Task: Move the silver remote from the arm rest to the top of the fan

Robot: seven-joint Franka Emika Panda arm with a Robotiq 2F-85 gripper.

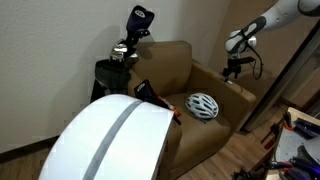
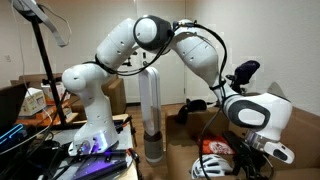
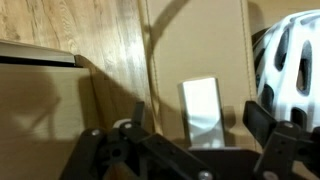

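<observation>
And here we are with the black two-fingered gripper (image 3: pixel 188 140) poised over the chair, its fingers (image 3: pixel 283 138) spread wide with nothing between them but air, just the stance we want for a straight drop onto a thin slab. Right beneath it in the wrist view lies the flat silver-grey rectangular remote (image 3: pixel 203 110), resting lengthwise on the brown upholstered arm rest (image 3: pixel 200 45) and sitting a touch off-centre between the fingers. We'd judge a small sideways nudge is needed so the jaws straddle its narrow sides. The vented white helmet (image 3: pixel 293 65) sits on the seat just beside the arm rest, near enough that the finger on that side should mind it on the way down. In an exterior view the gripper (image 1: pixel 236 68) hovers above the arm rest without touching it, and the large white dome-shaped fan (image 1: pixel 95 140) with its grey middle band waits in the foreground, well apart from the remote. Its rounded top is the landing spot, so we reckon a flat, centred set-down matters or the remote may slide off. The pick is not yet made
</observation>
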